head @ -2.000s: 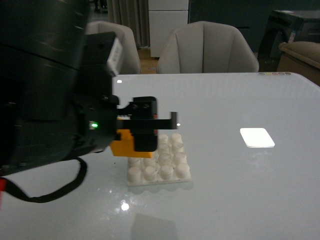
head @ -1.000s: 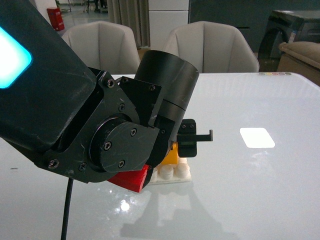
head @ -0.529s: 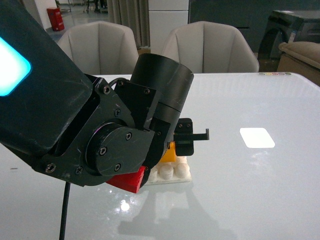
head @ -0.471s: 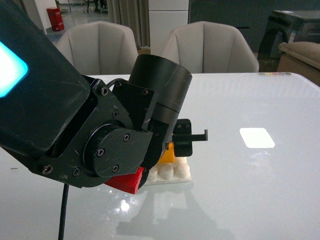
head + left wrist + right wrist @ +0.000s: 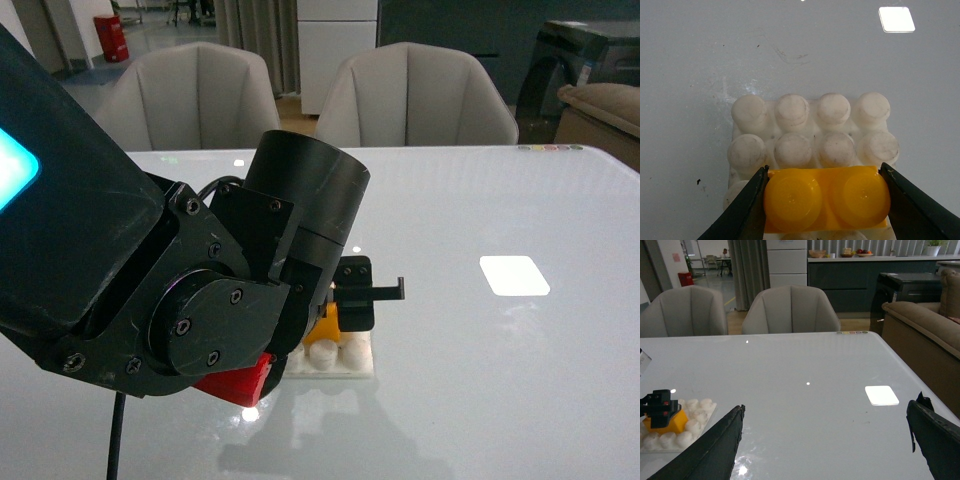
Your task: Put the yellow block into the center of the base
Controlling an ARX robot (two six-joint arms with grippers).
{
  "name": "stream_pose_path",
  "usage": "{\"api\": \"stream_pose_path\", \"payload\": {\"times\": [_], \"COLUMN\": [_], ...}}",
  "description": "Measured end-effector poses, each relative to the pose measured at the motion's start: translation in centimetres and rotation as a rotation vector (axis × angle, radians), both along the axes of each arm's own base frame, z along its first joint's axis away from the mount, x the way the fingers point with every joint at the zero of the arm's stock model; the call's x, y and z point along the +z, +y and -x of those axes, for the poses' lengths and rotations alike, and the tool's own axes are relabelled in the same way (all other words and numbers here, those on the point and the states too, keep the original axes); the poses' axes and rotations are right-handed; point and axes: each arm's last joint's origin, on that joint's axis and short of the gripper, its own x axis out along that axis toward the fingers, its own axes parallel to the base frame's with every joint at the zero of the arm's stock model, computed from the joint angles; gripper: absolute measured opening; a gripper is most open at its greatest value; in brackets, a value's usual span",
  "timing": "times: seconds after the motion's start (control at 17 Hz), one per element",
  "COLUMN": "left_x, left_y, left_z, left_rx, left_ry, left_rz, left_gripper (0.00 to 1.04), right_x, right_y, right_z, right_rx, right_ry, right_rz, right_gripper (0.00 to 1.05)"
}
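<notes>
1. Table (image 5: 520, 380) first: its pale glossy top carries everything, with a flat bright white patch (image 5: 514, 275) well apart from the work, toward my right arm's side. I judge that patch plays no part in the job.

2. Left arm (image 5: 120, 300) next: its dark bulk fills the near left of the front view and hides most of the work area, so I rely on the left wrist view for detail.

3. Base (image 5: 810, 135): the white studded plate lies flat on the table under the left arm. Two full rows of studs are bare beyond the brick; the rows under and behind it I cannot see properly.

4. Yellow block (image 5: 826, 199): it sits level, studs up, over the plate's inner rows, lined up with the stud grid. I judge it is being pressed toward the centre; whether it is fully seated I cannot tell.

5. Left gripper (image 5: 825, 200): its two dark fingers (image 5: 747, 205) pinch the brick by its short ends, one on each side, opened only as wide as the brick's length. Gripping the ends leaves the long sides clear of neighbouring studs.

6. Right gripper (image 5: 825, 440): spread wide, holding nothing, well away from the plate. It looks parked so the left arm can work alone.
</notes>
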Motion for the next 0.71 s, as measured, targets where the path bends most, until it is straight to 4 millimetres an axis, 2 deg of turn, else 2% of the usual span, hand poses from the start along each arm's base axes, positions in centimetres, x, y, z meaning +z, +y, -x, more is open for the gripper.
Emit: {"api": "stream_pose_path", "payload": {"times": [0.24, 0.71], "left_x": [0.1, 1.1], "left_y": [-0.3, -0.4], "left_z": [0.1, 0.2], "left_rx": [-0.017, -0.037], "left_ry": [-0.003, -0.026], "left_rz": [0.011, 0.025], "left_gripper": [1.00, 0.98], "right_x": [0.0, 0.0], "right_y": [0.0, 0.0], "right_z": [0.0, 0.0], "right_rx": [0.000, 0.000], "right_ry": [0.000, 0.000], "right_rz": [0.000, 0.000], "right_gripper": [0.98, 0.98]}}
